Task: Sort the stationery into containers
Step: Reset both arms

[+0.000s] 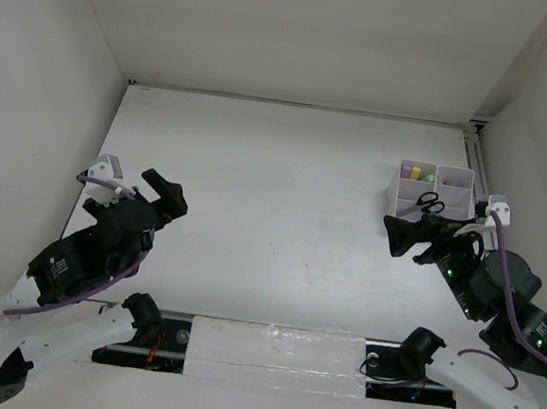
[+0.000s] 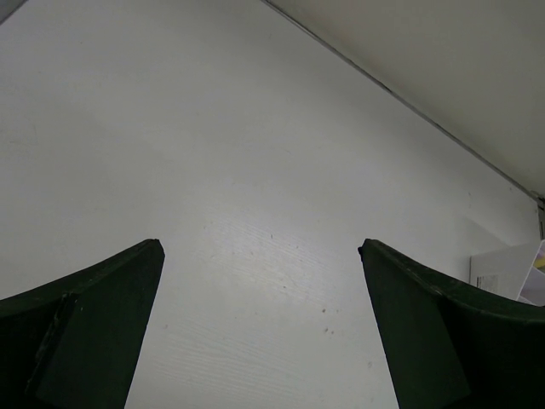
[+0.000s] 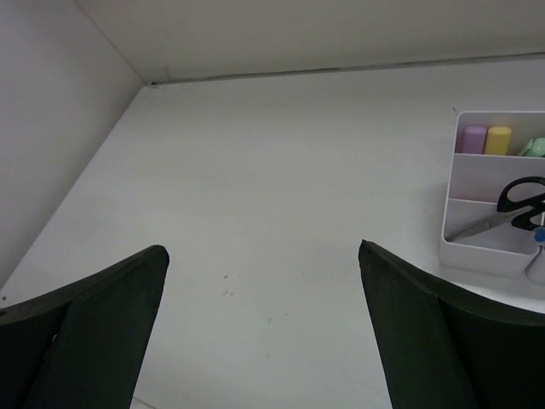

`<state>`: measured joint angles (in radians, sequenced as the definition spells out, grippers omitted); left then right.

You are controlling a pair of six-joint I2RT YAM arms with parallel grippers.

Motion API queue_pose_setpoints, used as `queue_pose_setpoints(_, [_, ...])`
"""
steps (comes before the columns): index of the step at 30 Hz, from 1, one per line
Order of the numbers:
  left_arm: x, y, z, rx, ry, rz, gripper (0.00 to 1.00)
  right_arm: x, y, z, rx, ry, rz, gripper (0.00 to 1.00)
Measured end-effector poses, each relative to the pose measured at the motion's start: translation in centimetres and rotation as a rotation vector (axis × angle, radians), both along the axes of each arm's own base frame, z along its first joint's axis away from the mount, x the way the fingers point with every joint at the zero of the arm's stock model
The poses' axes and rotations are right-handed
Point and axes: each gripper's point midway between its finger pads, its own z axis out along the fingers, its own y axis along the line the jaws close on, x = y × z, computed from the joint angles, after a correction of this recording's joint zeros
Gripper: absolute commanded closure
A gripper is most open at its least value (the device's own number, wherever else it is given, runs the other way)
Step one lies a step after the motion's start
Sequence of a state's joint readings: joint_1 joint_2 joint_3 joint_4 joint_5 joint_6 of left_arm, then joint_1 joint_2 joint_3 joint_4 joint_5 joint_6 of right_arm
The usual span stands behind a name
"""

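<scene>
From above, the organizer (image 1: 393,192) stands at the far right of the table (image 1: 259,162), just beyond the right claw (image 1: 406,234). The scissors (image 1: 427,202) are in its near-left compartment and the sticks (image 1: 419,171) in its far-left one. The left claw (image 1: 166,193) hangs well apart from the organizer. Both claws are spread wide and hold nothing.

The left wrist view shows its own fingers (image 2: 94,324), with bare table between them. A corner of the organizer shows at its right edge.

The right wrist view tells the sticks apart as pink, yellow and green. It also shows a blue cap (image 3: 539,236) beside the scissors.

organizer (image 1: 393,194): far-R on table (image 1: 275,195) | sticks (image 1: 416,171): in rear-L compt | scissors (image 1: 431,204): in front compt
</scene>
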<state>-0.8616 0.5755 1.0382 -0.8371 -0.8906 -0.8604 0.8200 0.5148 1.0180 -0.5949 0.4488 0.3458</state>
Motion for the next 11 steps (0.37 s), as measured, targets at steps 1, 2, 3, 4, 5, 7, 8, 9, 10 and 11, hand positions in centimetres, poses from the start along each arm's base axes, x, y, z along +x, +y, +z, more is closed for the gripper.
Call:
queue_pose_setpoints(1, [0.0,0.0,-0.1,0.002,0.001,-0.001,0.00,0.0,-0.3,0.1,0.008,-0.002,-0.011,0.00])
queue_pose_setpoints(2, [0.0,0.0,-0.2,0.004,0.002,-0.001,0.00,-0.1,-0.5,0.2,0.017,-0.003,-0.020,0.00])
queue_pose_setpoints(3, [0.1,-0.1,-0.3,0.006,0.002,-0.001,0.00,-0.1,-0.7,0.3,0.025,-0.005,-0.027,0.00])
queue_pose_setpoints(4, [0.1,-0.1,-0.3,0.008,0.003,-0.001,0.00,-0.2,-0.8,0.4,0.032,-0.007,-0.032,0.00])
queue_pose_setpoints(5, [0.1,-0.1,-0.3,0.008,0.003,-0.002,0.00,-0.2,-0.9,0.4,0.036,-0.008,-0.036,0.00])
queue_pose_setpoints(7, [0.1,-0.1,-0.3,0.008,0.002,-0.002,0.00,-0.3,-1.2,0.5,0.045,-0.011,-0.044,0.00])
queue_pose_setpoints(8, [0.1,-0.1,-0.3,0.009,0.002,-0.002,0.00,-0.3,-1.2,0.6,0.049,-0.012,-0.045,0.00])
queue_pose_setpoints(9, [0.1,-0.1,-0.3,0.009,0.003,-0.002,0.00,-0.3,-1.3,0.6,0.052,-0.014,-0.047,0.00])
queue_pose_setpoints(10, [0.1,-0.1,-0.3,0.010,0.003,-0.003,0.00,-0.4,-1.3,0.6,0.056,-0.014,-0.048,0.00])
queue_pose_setpoints(11, [0.1,-0.1,-0.3,0.010,0.003,-0.003,0.00,-0.4,-1.3,0.7,0.057,-0.013,-0.048,0.00])
